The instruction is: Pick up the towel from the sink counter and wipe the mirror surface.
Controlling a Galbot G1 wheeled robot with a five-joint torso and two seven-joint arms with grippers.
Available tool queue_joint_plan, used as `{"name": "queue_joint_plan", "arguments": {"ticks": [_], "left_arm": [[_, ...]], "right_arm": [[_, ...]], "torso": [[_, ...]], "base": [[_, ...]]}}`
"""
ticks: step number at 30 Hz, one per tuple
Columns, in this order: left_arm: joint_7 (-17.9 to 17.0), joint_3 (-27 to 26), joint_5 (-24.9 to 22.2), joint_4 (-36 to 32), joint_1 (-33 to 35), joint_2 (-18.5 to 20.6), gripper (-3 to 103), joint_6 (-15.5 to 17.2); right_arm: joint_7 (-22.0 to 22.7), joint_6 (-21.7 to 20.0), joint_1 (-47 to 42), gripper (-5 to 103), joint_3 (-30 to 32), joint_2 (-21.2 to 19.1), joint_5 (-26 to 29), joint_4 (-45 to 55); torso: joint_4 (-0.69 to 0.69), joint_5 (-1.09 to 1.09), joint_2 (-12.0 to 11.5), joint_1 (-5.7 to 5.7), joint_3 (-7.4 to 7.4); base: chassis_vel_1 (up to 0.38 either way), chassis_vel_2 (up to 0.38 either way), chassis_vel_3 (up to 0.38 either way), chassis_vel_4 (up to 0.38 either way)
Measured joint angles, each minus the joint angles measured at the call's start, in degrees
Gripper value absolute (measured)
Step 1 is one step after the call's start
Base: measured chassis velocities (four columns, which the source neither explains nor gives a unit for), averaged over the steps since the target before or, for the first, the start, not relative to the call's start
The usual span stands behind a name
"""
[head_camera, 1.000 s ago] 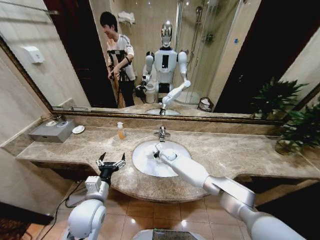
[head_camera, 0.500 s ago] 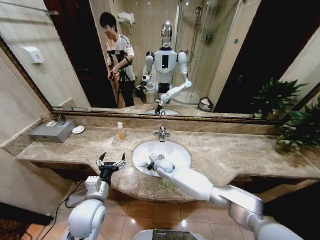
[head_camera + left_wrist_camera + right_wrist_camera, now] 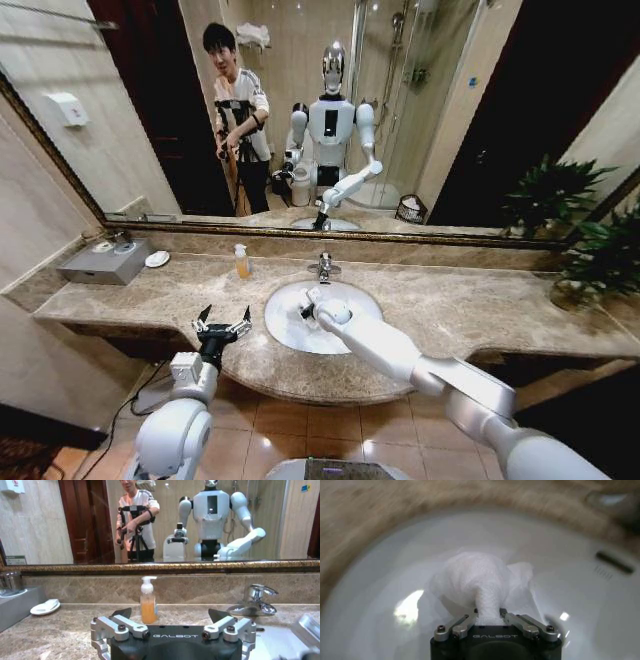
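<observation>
My right gripper is shut on the white towel, which bunches out from between its fingers over the white basin. In the head view, the right gripper hangs over the basin just in front of the chrome faucet. The brown speckled sink counter runs below the wide framed mirror. My left gripper is open with nothing in it, held by the counter's front edge left of the basin. The left gripper faces the mirror.
An orange soap bottle stands left of the faucet, with a small white dish and a grey tray farther left. A potted plant fills the counter's right end. A person with a tripod appears in the mirror's reflection.
My right gripper dipped toward the basin's front half a second ago, then rose back toward the faucet with the towel. The left arm has not moved.
</observation>
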Motion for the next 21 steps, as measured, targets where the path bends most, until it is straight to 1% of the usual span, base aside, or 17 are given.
{"name": "queue_joint_plan", "arguments": {"ticks": [2,4,8,13,15,17,21], "left_arm": [[0.0,0.0,0.0,0.0,0.0,0.0,100,0.0],[0.0,0.0,0.0,0.0,0.0,0.0,100,0.0],[0.0,0.0,0.0,0.0,0.0,0.0,100,0.0],[0.0,0.0,0.0,0.0,0.0,0.0,100,0.0],[0.0,0.0,0.0,0.0,0.0,0.0,100,0.0],[0.0,0.0,0.0,0.0,0.0,0.0,100,0.0],[0.0,0.0,0.0,0.0,0.0,0.0,100,0.0]], "right_arm": [[0.2,-0.2,-0.4,11,-0.1,-0.5,0.2,0.8],[1.6,-0.9,-2.2,11,-1.2,-3.2,1.7,5.2],[2.2,-1.4,-2.8,11,-1.8,-4.3,2.5,7.6],[2.6,-1.1,-1.8,11,-1.3,-2.6,2.4,5.1],[1.9,-0.3,0.1,11,0.0,-0.8,1.1,1.5],[1.3,0.2,0.7,11,0.6,-0.2,0.3,-0.1],[-0.4,2.8,3.0,11,3.5,2.8,-3.0,-7.8]], "torso": [[-0.01,0.00,0.0,0.00,0.00],[-0.02,-0.01,0.0,-0.01,0.00],[-0.03,-0.02,0.0,-0.01,0.00],[0.00,-0.01,0.0,-0.01,0.00],[0.01,-0.01,0.0,0.00,0.00],[0.02,-0.01,0.0,0.00,0.00],[-0.01,-0.02,0.0,0.01,0.00]], "base": [[0.000,0.000,0.000,0.000],[0.000,0.000,0.000,0.000],[0.000,0.000,0.000,0.000],[0.000,0.000,0.000,0.000],[0.000,0.000,0.000,0.000],[0.000,0.000,0.000,0.000],[0.000,0.000,0.000,0.000]]}}
